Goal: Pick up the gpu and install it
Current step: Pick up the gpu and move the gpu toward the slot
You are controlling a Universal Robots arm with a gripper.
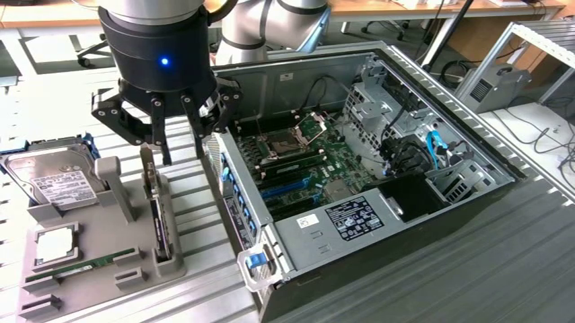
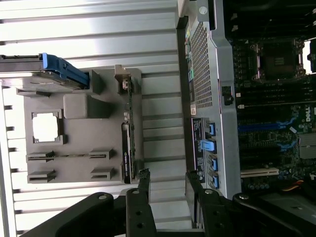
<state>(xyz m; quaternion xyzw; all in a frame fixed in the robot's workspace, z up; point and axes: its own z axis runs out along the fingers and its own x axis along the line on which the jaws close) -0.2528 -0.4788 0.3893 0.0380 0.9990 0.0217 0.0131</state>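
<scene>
The slatted tabletop (image 1: 431, 282) spreads beneath the tool (image 1: 184, 156). An open computer case (image 1: 306, 235) stands just beside it. A grey holder (image 1: 99, 269) sits below it. The tool's fingers are spread, gripping nothing. The gpu (image 1: 160, 225) stands on edge in the holder, below the tool, untouched.

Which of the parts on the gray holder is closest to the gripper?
The gpu, the thin card standing on edge in a slot of the holder, below the open gripper. The hard drive, processor chip and RAM stick are farther.
</scene>
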